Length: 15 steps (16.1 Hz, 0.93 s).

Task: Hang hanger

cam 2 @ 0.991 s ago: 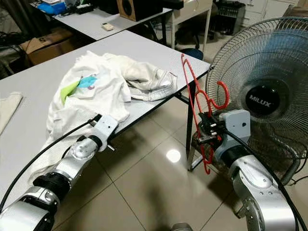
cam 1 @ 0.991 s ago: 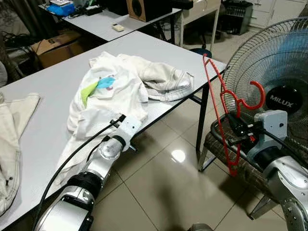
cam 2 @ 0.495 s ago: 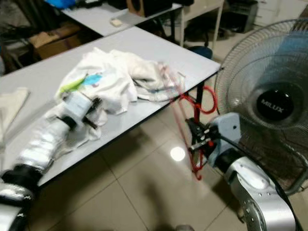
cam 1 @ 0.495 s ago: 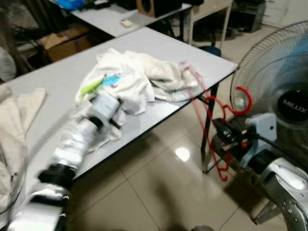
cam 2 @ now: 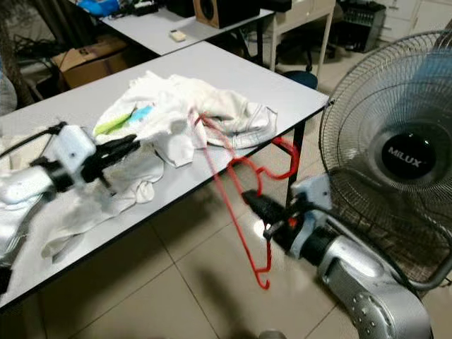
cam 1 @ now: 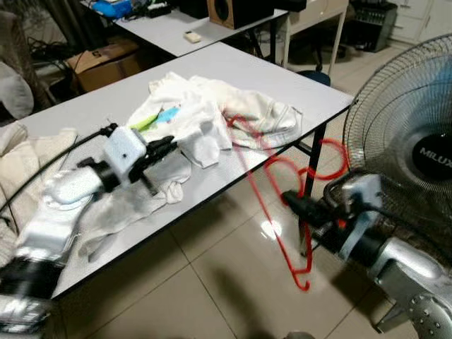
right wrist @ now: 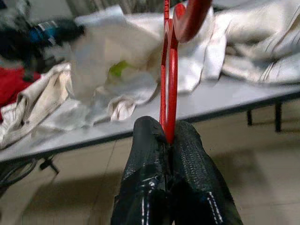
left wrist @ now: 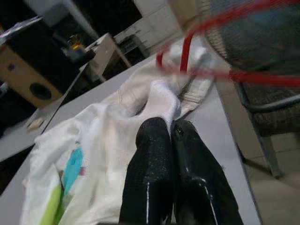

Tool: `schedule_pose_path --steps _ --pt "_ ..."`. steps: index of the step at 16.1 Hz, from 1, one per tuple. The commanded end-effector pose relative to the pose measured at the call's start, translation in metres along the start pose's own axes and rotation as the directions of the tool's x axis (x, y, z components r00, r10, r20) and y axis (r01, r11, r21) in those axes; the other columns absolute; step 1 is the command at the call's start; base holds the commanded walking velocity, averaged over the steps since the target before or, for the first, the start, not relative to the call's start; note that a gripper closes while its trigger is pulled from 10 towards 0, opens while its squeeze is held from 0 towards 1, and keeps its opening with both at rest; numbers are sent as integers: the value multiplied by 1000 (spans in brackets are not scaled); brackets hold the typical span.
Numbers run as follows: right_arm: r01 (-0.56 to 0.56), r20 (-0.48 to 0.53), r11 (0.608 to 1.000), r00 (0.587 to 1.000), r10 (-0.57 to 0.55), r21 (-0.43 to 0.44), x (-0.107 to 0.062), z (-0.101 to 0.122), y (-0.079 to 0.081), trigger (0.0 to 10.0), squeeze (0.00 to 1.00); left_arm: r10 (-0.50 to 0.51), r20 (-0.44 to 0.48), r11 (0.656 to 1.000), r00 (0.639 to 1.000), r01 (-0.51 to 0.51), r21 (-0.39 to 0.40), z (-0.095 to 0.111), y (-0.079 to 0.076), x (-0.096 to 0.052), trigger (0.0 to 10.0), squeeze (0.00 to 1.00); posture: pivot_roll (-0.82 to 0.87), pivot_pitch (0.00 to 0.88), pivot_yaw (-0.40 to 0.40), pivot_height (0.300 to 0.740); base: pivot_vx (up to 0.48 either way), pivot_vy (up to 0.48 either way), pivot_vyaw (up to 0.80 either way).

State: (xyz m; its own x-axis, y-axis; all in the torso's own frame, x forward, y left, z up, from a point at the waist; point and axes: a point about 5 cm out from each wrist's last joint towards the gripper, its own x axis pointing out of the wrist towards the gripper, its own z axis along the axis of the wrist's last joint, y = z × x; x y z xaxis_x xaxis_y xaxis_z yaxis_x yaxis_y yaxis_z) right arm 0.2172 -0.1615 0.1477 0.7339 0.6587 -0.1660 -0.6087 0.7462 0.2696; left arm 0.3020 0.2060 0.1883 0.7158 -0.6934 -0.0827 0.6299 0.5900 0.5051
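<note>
Your right gripper [right wrist: 169,140] is clamped on the thin red wire hanger [cam 1: 272,176], holding it tilted in the air off the edge of the grey rectangular table [cam 1: 268,74], its upper end over the crumpled white shirt with a green and blue print [cam 1: 187,116]. Your left gripper [left wrist: 171,129] hovers above that shirt, fingers pressed together on nothing. Your right wrist view adds a red cloth [right wrist: 16,86] past the cream garments [right wrist: 28,105].
</note>
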Motion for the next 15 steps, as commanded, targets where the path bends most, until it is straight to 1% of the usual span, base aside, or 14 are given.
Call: schedule_pose_path --steps 1,4,5,6,9,10,11,12,13,14,15 --pt "-3 -50 1000 999 3 7 2 -6 -1 10000 0 -44 -15 999 999 44 18 5 -1 -6 0 0 -231 0 135 740 0 0 0" --pt "-40 -106 999 993 42 21 1 -10 0 10000 0 -62 -47 998 997 64 28 5 -3 -11 0 0 -225 0 135 740 0 0 0" --pt "-39 -127 999 991 40 11 2 -10 -2 10000 0 -105 -69 993 992 108 41 5 -9 -12 0 0 -224 0 139 740 0 0 0" --pt "-38 -125 999 991 38 3 3 -8 -4 10000 0 -121 -76 991 990 125 44 6 -11 -11 0 0 -224 0 139 740 0 0 0" --pt "-42 -149 999 988 36 -35 4 -4 -10 10000 0 -141 -78 988 987 145 51 7 -16 -9 0 0 -233 0 145 740 0 0 0" --pt "-47 -174 997 984 35 -69 8 -2 -15 10000 0 -166 -90 983 982 172 65 8 -18 -9 0 0 -234 0 144 740 0 0 0" --pt "-49 -179 996 983 35 -76 9 -1 -16 10000 0 -172 -96 981 980 179 70 9 -18 -10 0 0 -234 0 144 740 0 0 0" --pt "-60 -198 993 980 38 -103 12 1 -20 10000 0 -175 -134 976 975 190 104 7 -14 -16 0 0 -226 0 137 740 0 0 0" --pt "-70 -199 991 979 47 -113 13 3 -21 10000 0 -134 -172 975 976 160 151 6 -3 -23 0 0 -222 0 133 740 0 0 0" --pt "-86 -194 989 979 62 -117 13 6 -19 10000 0 -5 -213 967 977 59 247 7 24 -36 0 0 -215 0 129 740 0 0 0" --pt "-93 -192 988 979 69 -119 13 7 -19 10000 0 68 -226 954 972 2 300 10 39 -44 0 0 -212 0 127 740 0 0 0"
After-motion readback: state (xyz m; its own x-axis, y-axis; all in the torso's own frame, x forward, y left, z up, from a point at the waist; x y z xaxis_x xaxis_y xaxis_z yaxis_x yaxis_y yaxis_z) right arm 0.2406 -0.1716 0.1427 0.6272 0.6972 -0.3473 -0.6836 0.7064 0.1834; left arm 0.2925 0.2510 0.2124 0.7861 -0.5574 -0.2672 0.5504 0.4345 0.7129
